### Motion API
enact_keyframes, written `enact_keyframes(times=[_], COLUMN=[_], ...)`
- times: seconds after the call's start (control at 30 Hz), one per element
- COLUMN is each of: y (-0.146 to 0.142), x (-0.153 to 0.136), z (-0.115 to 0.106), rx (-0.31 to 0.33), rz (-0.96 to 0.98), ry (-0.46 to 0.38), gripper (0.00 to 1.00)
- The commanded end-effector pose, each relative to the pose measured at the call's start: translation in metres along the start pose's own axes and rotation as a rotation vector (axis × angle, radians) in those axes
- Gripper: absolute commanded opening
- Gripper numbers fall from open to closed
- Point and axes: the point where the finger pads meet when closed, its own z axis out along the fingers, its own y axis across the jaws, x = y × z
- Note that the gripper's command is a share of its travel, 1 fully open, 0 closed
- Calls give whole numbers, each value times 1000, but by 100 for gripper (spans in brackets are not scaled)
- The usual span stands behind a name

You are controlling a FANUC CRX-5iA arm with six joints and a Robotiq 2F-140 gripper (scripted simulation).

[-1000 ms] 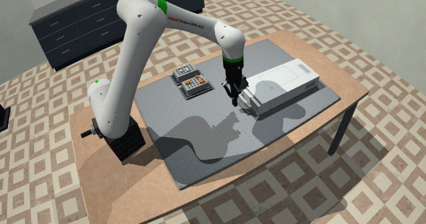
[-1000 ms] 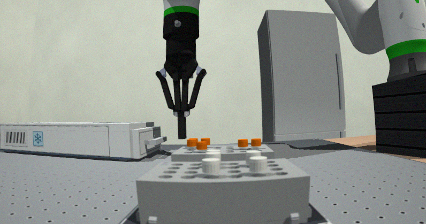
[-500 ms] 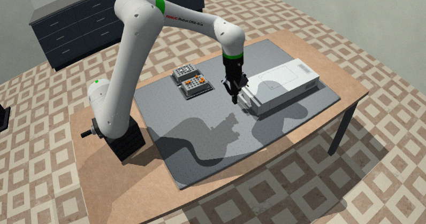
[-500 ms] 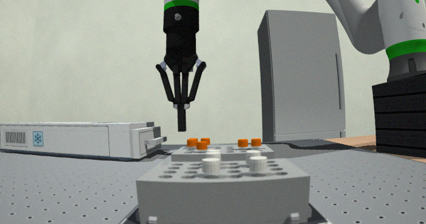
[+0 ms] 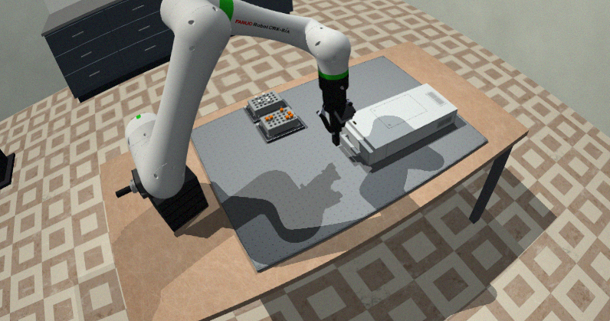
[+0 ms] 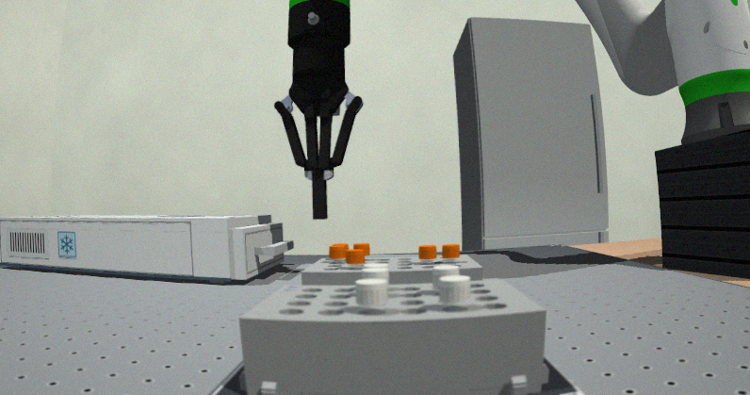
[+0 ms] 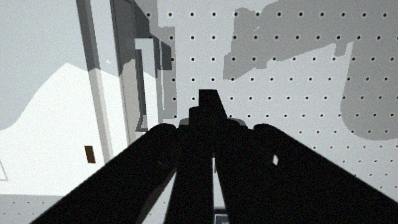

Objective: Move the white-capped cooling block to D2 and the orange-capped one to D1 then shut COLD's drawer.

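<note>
The white-capped block (image 5: 259, 111) (image 6: 393, 342) sits flat on D2 (image 6: 560, 382). The orange-capped block (image 5: 279, 129) (image 6: 325, 277) sits flat on D1 (image 5: 301, 126). White and orange caps stand upright in their bores; tube bodies are hidden. The drawer of COLD (image 5: 427, 101) (image 6: 131, 248) (image 7: 40, 170) looks shut, its front against the housing; a hairline gap cannot be ruled out. The lamp (image 5: 354, 122) (image 7: 90, 154) looks dark brown, unlit. My gripper (image 5: 336, 142) (image 6: 319, 215) (image 7: 207, 104) is shut and empty, pointing down in front of the drawer handle (image 6: 272, 248) (image 7: 149, 85), above it and apart.
The perforated deck (image 5: 238, 156) (image 6: 105, 335) (image 7: 300, 100) lies under everything on the wooden table (image 5: 191, 284). The arm's base (image 5: 181, 203) stands at the deck's left end in the top view. A tall grey cabinet (image 6: 535, 129) stands in the background.
</note>
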Motion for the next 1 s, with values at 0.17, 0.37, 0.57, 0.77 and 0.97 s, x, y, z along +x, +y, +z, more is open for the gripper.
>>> enact_keyframes(times=[0.17,0.37,0.57,0.77,0.97], y=[-1,-1,-1,-1,-1], x=[0,0,0,0,0], z=[-9,-17,-25,-30,-38], rx=[2,2,2,2,2], rz=[0,0,0,0,0], ry=[0,0,0,0,0], gripper=[10,10,10,10,10])
